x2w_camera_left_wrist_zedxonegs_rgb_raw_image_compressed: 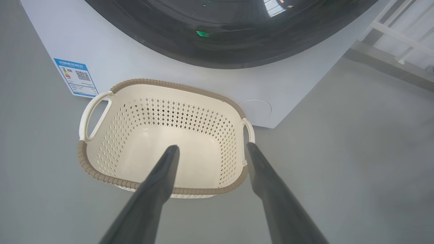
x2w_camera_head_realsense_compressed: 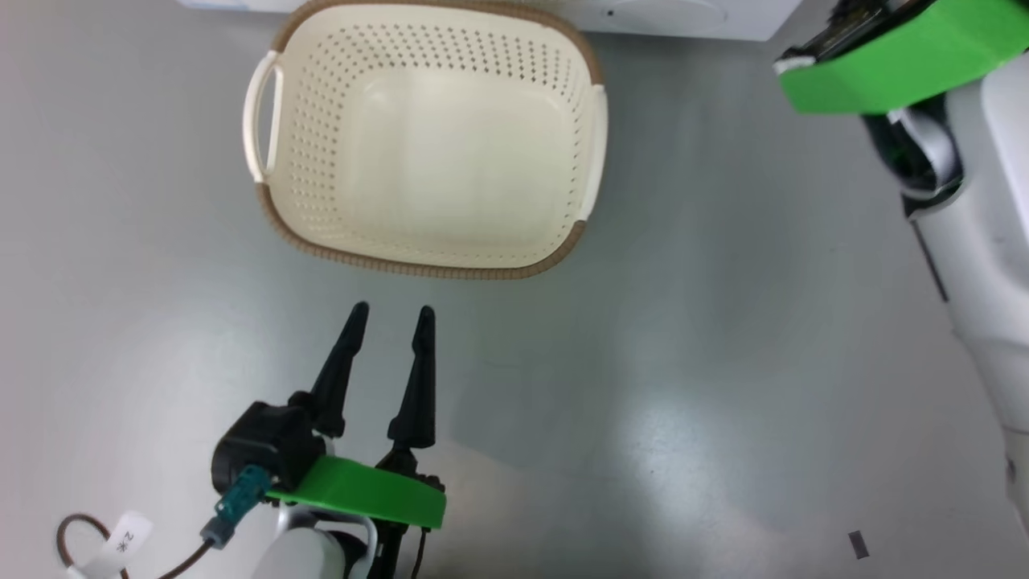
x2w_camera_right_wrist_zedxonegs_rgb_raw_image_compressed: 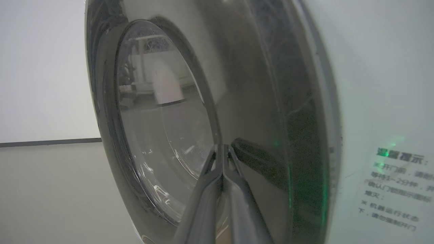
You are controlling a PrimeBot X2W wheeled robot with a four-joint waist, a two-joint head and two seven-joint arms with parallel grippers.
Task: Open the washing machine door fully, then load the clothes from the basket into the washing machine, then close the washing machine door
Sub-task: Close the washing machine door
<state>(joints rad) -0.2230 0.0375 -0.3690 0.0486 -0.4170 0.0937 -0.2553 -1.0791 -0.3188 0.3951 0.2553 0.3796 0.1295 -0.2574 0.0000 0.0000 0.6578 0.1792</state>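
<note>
Door (x2w_camera_right_wrist_zedxonegs_rgb_raw_image_compressed: 264,101) sits seemingly flush on the washer (x2w_camera_right_wrist_zedxonegs_rgb_raw_image_compressed: 373,67), right gripper (x2w_camera_right_wrist_zedxonegs_rgb_raw_image_compressed: 222,149) pinched together at its rim; left gripper (x2w_camera_head_realsense_compressed: 391,310) spread near the bare basket (x2w_camera_head_realsense_compressed: 426,269). Closing judged in hand: next, a firm latching press.

The basket (x2w_camera_head_realsense_compressed: 309,161) is cream, its walls patterned with rows of small diamond holes, under a brown woven-look rim; the floor (x2w_camera_head_realsense_compressed: 723,338) is plain glossy grey. The washing machine (x2w_camera_left_wrist_zedxonegs_rgb_raw_image_compressed: 135,54) is white, with a blue-edged label sticker (x2w_camera_left_wrist_zedxonegs_rgb_raw_image_compressed: 76,77) at the basket's ten o'clock in the left wrist view, and the washing machine door (x2w_camera_right_wrist_zedxonegs_rgb_raw_image_compressed: 271,101) is glossy black around clear glass (x2w_camera_right_wrist_zedxonegs_rgb_raw_image_compressed: 162,128). The left gripper (x2w_camera_head_realsense_compressed: 391,310) has black jaws and a bright green cover (x2w_camera_head_realsense_compressed: 362,490).
</note>
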